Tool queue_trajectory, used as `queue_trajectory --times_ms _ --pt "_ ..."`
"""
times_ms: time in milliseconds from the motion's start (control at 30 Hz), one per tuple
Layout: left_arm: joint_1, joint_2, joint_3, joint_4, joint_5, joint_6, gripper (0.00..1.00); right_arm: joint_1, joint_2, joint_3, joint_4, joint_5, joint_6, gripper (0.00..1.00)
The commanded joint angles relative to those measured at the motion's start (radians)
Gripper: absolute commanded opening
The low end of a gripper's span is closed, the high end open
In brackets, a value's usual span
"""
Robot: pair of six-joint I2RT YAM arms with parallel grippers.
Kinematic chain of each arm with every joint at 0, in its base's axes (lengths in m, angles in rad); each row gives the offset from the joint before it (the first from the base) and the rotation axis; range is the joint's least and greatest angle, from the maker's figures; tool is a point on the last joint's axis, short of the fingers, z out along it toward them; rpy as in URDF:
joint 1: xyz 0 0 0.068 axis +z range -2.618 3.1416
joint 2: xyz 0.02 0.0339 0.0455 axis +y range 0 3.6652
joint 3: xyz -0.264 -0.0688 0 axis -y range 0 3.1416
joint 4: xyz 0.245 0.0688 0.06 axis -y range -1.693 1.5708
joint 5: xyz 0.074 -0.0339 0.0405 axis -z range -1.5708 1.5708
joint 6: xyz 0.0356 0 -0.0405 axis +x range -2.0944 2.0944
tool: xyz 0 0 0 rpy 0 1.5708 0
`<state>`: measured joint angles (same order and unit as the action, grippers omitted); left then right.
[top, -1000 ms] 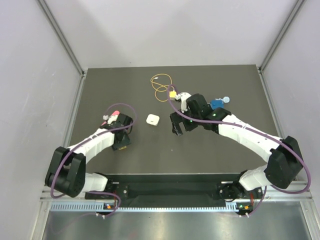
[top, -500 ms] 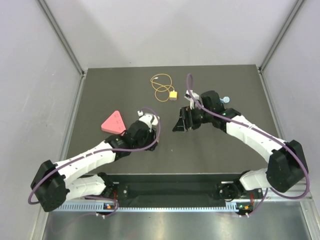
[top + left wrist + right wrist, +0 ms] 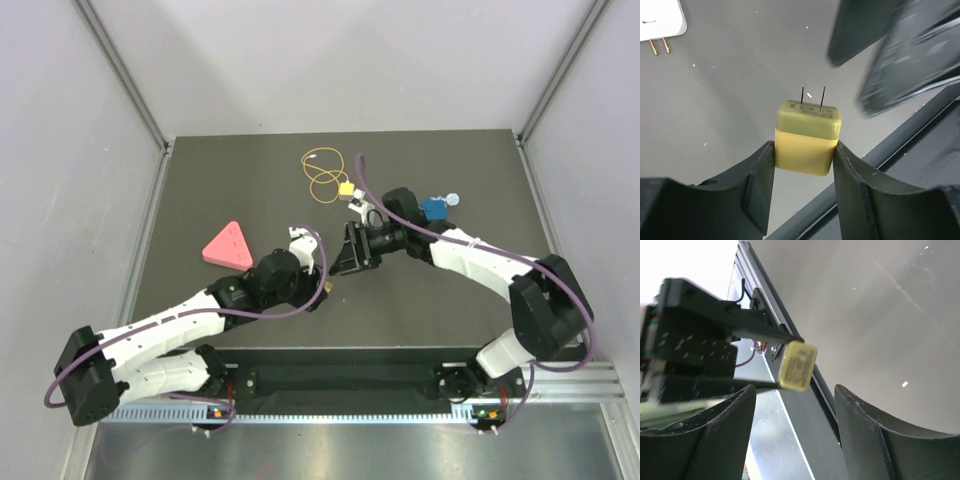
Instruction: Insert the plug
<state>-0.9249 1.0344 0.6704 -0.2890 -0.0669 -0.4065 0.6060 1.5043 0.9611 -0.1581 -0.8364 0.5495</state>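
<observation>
Left tool (image 3: 804, 150) has brought yellow block (image 3: 807, 132) toward right tool (image 3: 795, 395).

Two slim jointed robot arms; the left arm (image 3: 170, 325) and the right arm (image 3: 480, 262) each have glossy white link shells between bulky black joint housings; a thin purple left cable (image 3: 270, 314) loops loosely outside the one, a matching purple right cable (image 3: 358, 172) outside the other; small orange and green indicator lights (image 3: 487, 411) glow at the near bases; the left gripper (image 3: 802, 150) has thick, matte black, inward-curved fingers (image 3: 755, 190); the right gripper (image 3: 794, 395) has the same black fingers (image 3: 862, 435), faintly grained.
</observation>
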Motion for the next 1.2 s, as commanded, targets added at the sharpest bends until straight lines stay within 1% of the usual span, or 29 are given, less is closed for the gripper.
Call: queue_trajectory --times_ms 0,100,167,200,267,333,367,400,467,500,533,567,600,633,667,700,767,800,833,867,900,933,967,1000,1033,1067,1100,1133,1167 --pt "-0.008 -0.025 0.050 0.062 0.007 0.029 0.00 0.035 0.040 0.077 0.055 -0.023 0.033 0.63" --pt "-0.008 -0.040 0.060 0.051 0.004 0.038 0.00 0.067 0.071 0.091 0.040 0.002 0.027 0.63" --pt "-0.008 -0.046 0.063 0.037 0.003 0.043 0.00 0.081 0.096 0.093 0.046 -0.010 0.027 0.63" --pt "-0.008 -0.053 0.064 0.034 0.001 0.044 0.00 0.096 0.106 0.096 0.048 -0.013 0.029 0.59" --pt "-0.009 -0.060 0.060 0.033 -0.005 0.044 0.00 0.118 0.135 0.103 0.042 -0.024 0.023 0.56" --pt "-0.009 -0.077 0.047 0.037 -0.010 0.046 0.00 0.127 0.149 0.103 0.057 -0.026 0.032 0.45" --pt "-0.009 -0.083 0.043 0.040 -0.008 0.049 0.00 0.130 0.151 0.099 0.071 -0.023 0.039 0.36" --pt "-0.009 -0.091 0.037 0.042 -0.007 0.051 0.00 0.130 0.152 0.091 0.081 -0.024 0.047 0.20" --pt "-0.009 -0.094 0.035 0.040 -0.004 0.058 0.01 0.127 0.145 0.081 0.139 -0.029 0.078 0.03" --pt "-0.009 -0.096 0.037 0.033 -0.008 0.058 0.11 0.129 0.140 0.068 0.150 -0.030 0.090 0.00" --pt "-0.009 -0.096 0.038 0.030 -0.020 0.055 0.25 0.129 0.126 0.064 0.204 -0.029 0.111 0.00" --pt "-0.009 -0.099 0.038 0.027 -0.030 0.043 0.39 0.126 0.122 0.061 0.218 -0.020 0.118 0.00" --pt "-0.009 -0.106 0.040 0.028 -0.033 0.040 0.86 0.123 0.113 0.059 0.226 -0.014 0.122 0.00" --pt "-0.009 -0.112 0.041 0.030 -0.040 0.034 0.96 0.121 0.094 0.057 0.241 -0.004 0.124 0.00" --pt "-0.009 -0.119 0.043 0.037 -0.050 0.002 0.99 0.109 0.082 0.054 0.253 0.014 0.127 0.00" --pt "-0.008 -0.135 0.049 0.045 -0.056 -0.012 0.99 0.100 0.068 0.042 0.264 0.020 0.132 0.00" --pt "-0.006 -0.152 0.069 0.051 -0.065 -0.067 0.98 0.060 0.021 0.016 0.351 0.016 0.170 0.00" --pt "0.000 -0.171 0.090 0.054 -0.056 -0.084 0.98 0.043 -0.014 -0.023 0.398 0.013 0.225 0.00" --pt "0.006 -0.174 0.100 0.062 -0.045 -0.101 0.98 0.025 -0.033 -0.048 0.514 0.007 0.259 0.00" --pt "0.014 -0.177 0.115 0.066 -0.018 -0.139 0.98 -0.009 -0.051 -0.076 0.585 -0.004 0.298 0.00" --pt "0.032 -0.172 0.139 0.070 0.002 -0.156 0.98 -0.029 -0.073 -0.138 0.667 -0.007 0.341 0.00" --pt "0.044 -0.171 0.152 0.076 0.027 -0.176 0.96 -0.046 -0.111 -0.172 0.850 -0.009 0.436 0.00" --pt "0.058 -0.165 0.162 0.092 0.094 -0.219 0.95 -0.069 -0.127 -0.206 0.955 -0.009 0.491 0.00" --pt "0.095 -0.155 0.176 0.112 0.149 -0.242 0.93 -0.080 -0.139 -0.260 1.053 -0.009 0.541 0.00" --pt "0.113 -0.151 0.178 0.144 0.201 -0.265 0.92 -0.084 -0.153 -0.280 1.223 -0.009 0.628 0.00" --pt "0.133 -0.149 0.178 0.183 0.249 -0.325 0.88 -0.089 -0.157 -0.295 1.300 -0.003 0.668 0.00" --pt "0.165 -0.146 0.173 0.270 0.338 -0.356 0.87 -0.091 -0.154 -0.314 1.371 0.002 0.738 0.00" --pt "0.178 -0.146 0.169 0.321 0.367 -0.386 0.84 -0.089 -0.151 -0.321 1.491 0.006 0.774 0.00" --pt "0.193 -0.142 0.169 0.388 0.406 -0.435 0.80 -0.089 -0.145 -0.332 1.552 0.019 0.811 0.00"
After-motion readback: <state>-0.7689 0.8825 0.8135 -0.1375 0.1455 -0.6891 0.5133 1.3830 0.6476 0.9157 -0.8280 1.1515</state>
